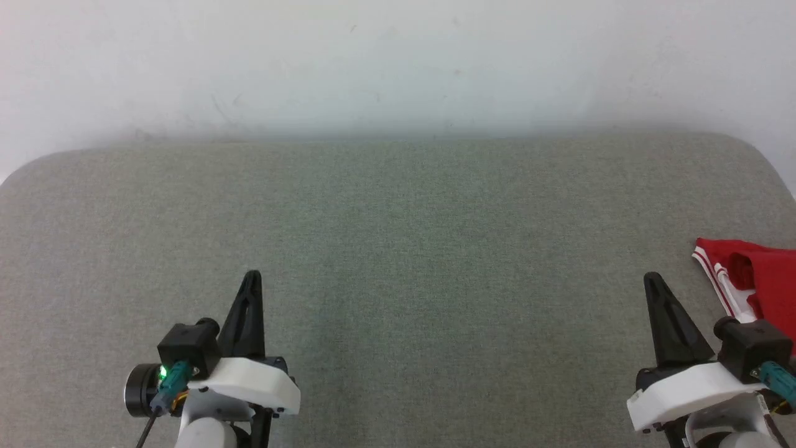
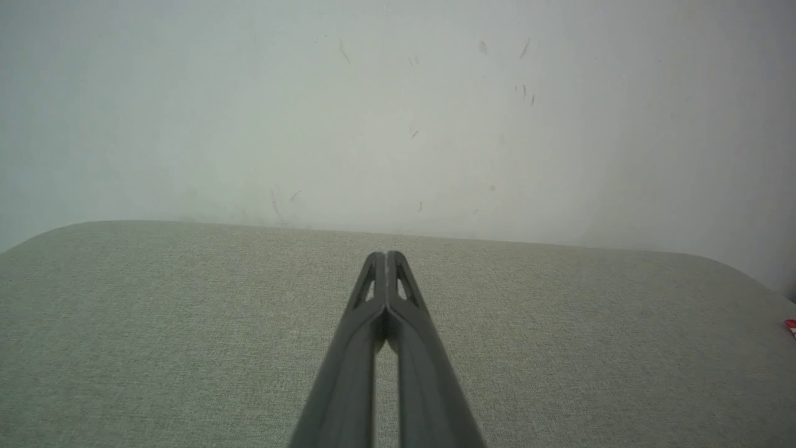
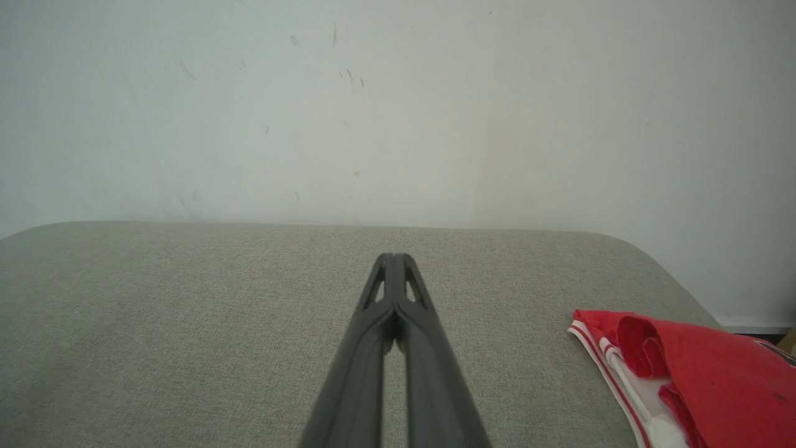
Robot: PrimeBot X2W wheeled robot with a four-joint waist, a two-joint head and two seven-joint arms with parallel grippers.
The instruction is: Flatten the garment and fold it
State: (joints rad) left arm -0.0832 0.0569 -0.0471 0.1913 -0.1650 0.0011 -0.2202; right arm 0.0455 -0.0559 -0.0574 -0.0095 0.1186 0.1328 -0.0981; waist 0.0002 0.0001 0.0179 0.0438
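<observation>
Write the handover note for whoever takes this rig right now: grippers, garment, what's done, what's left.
Left gripper: shut, holding nothing, over the near left of the grey fabric surface.
Right gripper: shut, holding nothing, over the near right. Its fingers are clear of the cloth.
Garment: the red jersey lies bunched at the surface's right edge, to the right of the right gripper, with its red-and-white striped trim showing. Part of it runs out of the head view.
Done: nothing yet; the jersey is neither flattened nor folded.
Left: grasp it, bring it to the middle, spread it flat, then fold it.
</observation>
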